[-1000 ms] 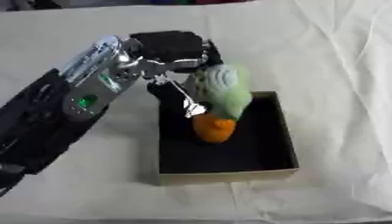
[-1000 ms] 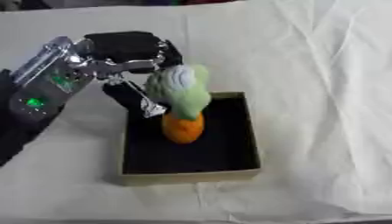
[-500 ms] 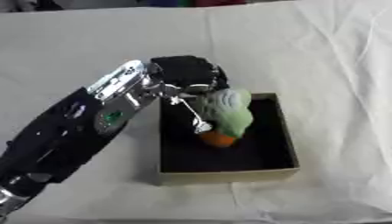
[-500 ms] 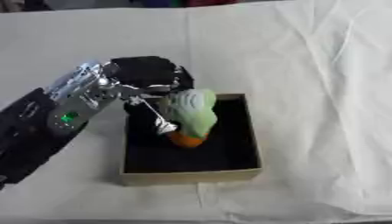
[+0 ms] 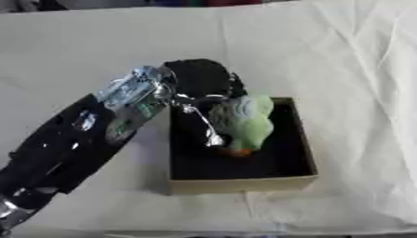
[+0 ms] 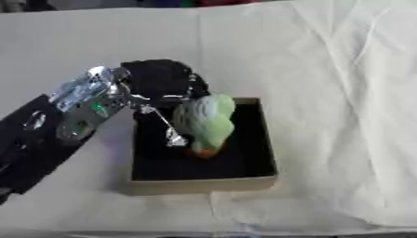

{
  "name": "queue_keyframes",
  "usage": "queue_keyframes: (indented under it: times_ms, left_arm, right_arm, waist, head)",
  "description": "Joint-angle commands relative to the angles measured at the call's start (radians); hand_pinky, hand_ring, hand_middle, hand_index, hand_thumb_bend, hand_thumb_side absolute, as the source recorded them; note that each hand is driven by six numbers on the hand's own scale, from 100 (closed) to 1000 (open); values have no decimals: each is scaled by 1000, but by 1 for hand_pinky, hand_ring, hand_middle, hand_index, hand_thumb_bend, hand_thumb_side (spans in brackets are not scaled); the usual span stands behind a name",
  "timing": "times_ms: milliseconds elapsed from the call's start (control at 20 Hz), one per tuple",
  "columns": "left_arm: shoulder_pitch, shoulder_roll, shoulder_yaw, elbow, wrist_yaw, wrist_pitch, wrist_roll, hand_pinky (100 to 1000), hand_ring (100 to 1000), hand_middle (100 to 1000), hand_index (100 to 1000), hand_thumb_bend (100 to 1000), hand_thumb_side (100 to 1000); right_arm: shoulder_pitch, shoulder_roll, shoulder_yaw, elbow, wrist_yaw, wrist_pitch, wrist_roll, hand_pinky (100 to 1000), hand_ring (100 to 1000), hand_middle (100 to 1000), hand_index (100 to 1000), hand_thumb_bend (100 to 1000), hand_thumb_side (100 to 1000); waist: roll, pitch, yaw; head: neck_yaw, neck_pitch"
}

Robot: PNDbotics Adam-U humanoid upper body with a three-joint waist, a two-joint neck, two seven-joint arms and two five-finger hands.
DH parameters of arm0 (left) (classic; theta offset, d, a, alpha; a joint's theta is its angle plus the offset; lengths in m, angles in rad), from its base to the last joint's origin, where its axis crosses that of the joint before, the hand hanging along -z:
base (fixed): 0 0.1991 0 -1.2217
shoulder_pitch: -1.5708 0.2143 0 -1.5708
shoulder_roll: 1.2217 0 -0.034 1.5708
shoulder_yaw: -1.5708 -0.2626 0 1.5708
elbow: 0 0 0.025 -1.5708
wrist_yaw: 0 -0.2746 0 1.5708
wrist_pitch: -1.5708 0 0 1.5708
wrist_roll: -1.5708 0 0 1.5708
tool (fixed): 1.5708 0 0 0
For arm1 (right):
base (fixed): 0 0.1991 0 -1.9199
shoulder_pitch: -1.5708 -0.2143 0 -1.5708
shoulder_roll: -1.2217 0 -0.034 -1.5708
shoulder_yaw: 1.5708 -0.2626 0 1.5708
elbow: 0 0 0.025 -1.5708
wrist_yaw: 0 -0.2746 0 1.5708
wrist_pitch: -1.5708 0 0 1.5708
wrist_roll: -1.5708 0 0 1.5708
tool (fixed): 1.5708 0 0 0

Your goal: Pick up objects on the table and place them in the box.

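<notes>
Our left hand (image 5: 202,83) reaches in from the lower left, arm slanting up across the counter (image 5: 97,42), its fingers curled round a pale green soft toy (image 5: 243,120) above an orange ball. The toy is at the hand's fingers, inside the black-lined box (image 5: 244,183), low near the floor; contact unclear.

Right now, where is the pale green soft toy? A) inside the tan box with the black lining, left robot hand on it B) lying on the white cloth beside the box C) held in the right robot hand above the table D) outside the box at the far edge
A: the pale green soft toy sits within the walls of the tan box with the black lining, with the left robot hand curled round it.
</notes>
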Motion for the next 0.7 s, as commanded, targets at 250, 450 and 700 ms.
queue_keyframes:
  times_ms: [250,450,700]
  left_arm:
    - [-4,57,27,-97,-36,-6,19,818,796,798,902,765,809]
    - [-1,75,57,-148,-22,24,38,814,790,794,900,757,827]
    - [-3,82,95,-202,32,69,51,792,762,774,888,630,799]
  right_arm:
    - [-7,-17,-12,-12,0,4,2,852,877,763,809,100,815]
    - [-3,-16,-12,-13,0,5,3,852,877,763,809,100,814]
    - [-1,-15,-13,-12,1,7,5,852,877,763,809,100,816]
  waist:
    - [-1,-23,5]
    - [0,-29,8]
    - [-2,-32,12]
  head:
    - [-8,5]
    - [-11,5]
    - [-11,5]
